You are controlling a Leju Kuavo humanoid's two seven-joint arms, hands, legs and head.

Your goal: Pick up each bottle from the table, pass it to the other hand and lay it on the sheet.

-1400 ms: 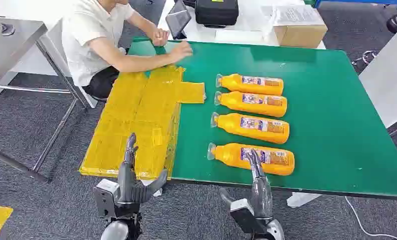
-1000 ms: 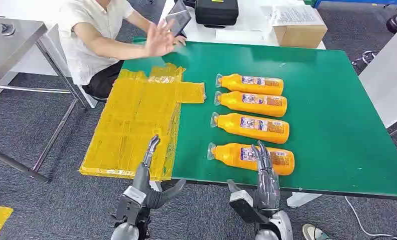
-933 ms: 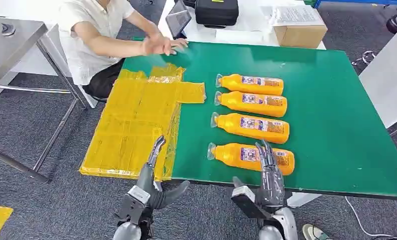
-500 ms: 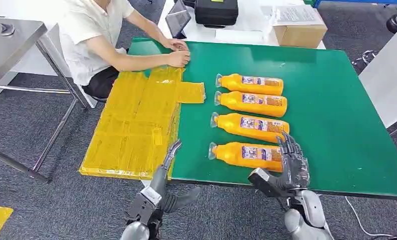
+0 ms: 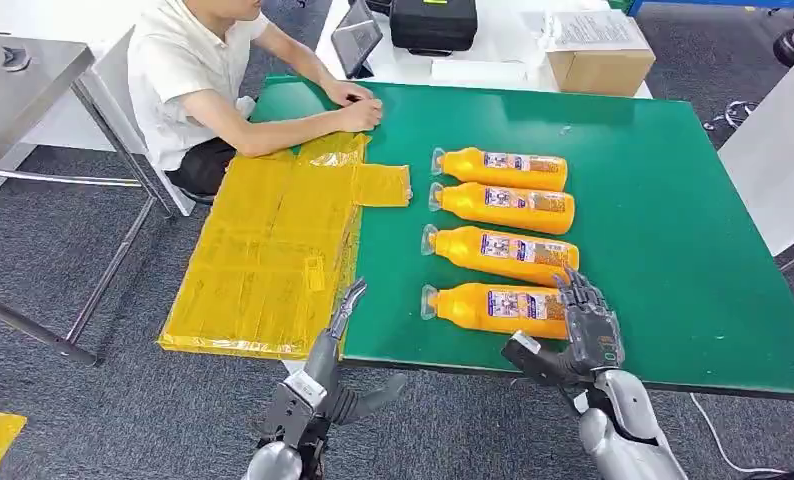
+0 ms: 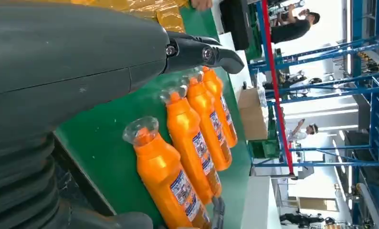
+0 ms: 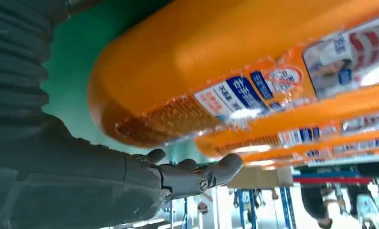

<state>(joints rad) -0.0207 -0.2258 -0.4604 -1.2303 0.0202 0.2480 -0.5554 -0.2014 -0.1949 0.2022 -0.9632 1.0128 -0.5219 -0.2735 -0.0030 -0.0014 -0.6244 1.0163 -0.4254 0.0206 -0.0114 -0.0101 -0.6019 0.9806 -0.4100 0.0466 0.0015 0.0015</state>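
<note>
Several orange bottles lie side by side on the green table, clear caps toward the yellow sheet. My right hand is at the base end of the nearest bottle, fingers spread over that end, not closed around it. In the right wrist view that bottle looms close above my right hand. My left hand hovers at the table's near edge beside the sheet, fingers straight, thumb out, holding nothing. The left wrist view shows my left hand and the nearest bottle.
A person sits at the far left corner with both hands on the table beyond the sheet's far end. Behind the table stand a tablet, a black case and a cardboard box. Bare green surface stretches right of the bottles.
My right hand has slid from the middle of the nearest bottle to its base end. My left hand has shifted right. The person's waving hand has settled back on the table.
</note>
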